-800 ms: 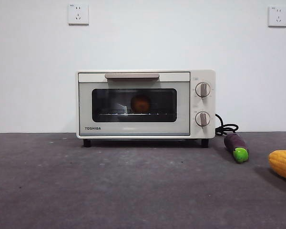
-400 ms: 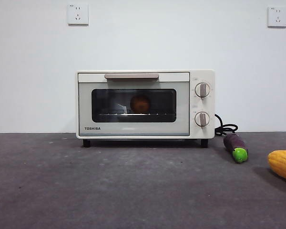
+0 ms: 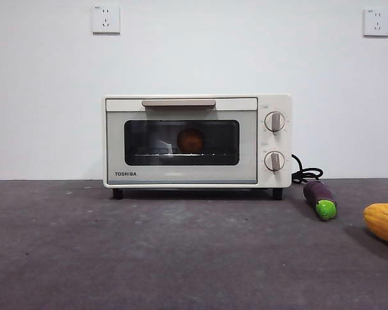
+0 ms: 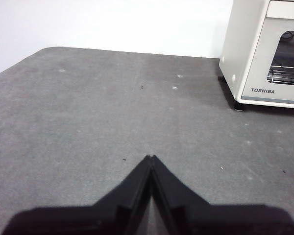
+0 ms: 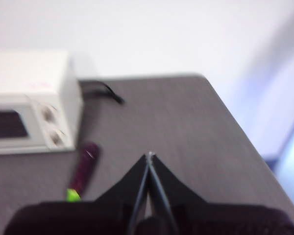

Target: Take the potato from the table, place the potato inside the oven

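Orange-brown, the potato (image 3: 191, 140) sits inside the oven (image 3: 197, 141), behind its closed glass door. Left gripper (image 4: 150, 157) and right gripper (image 5: 149, 155) hover above the table (image 3: 149, 252) beside the oven, jaws pressed together, holding nothing.

From my station I see the oven (image 3: 197, 141) standing on the desk (image 3: 149, 252) toward its back, close against the wall (image 3: 194, 51), its door closed. The potato (image 3: 191, 140) sits inside the oven on the rack, about midway across the window. To the oven's right, near its front corner, the eggplant (image 3: 320, 197) lies on the desk, with the cord (image 3: 305, 173) coiled just behind it. Farther right, at the edge of the front view, lies the corn cob (image 3: 383, 221), nearer to me than the eggplant. Two sockets (image 3: 106, 19) sit high on the wall, one above the oven's left side, one far right.
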You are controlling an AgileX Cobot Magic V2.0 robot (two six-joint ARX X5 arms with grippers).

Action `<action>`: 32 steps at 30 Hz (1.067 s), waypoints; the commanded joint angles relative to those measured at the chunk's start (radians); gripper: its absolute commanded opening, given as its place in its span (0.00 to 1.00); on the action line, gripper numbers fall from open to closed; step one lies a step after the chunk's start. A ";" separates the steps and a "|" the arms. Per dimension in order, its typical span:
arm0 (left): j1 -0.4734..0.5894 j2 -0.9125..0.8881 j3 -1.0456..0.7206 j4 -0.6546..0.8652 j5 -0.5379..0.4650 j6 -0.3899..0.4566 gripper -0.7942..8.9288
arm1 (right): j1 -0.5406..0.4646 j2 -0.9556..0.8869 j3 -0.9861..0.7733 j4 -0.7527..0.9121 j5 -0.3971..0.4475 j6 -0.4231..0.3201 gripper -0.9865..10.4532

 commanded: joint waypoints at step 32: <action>-0.002 0.003 -0.011 0.006 -0.002 -0.005 0.08 | -0.473 -0.542 -1.264 0.901 -0.507 -0.068 0.09</action>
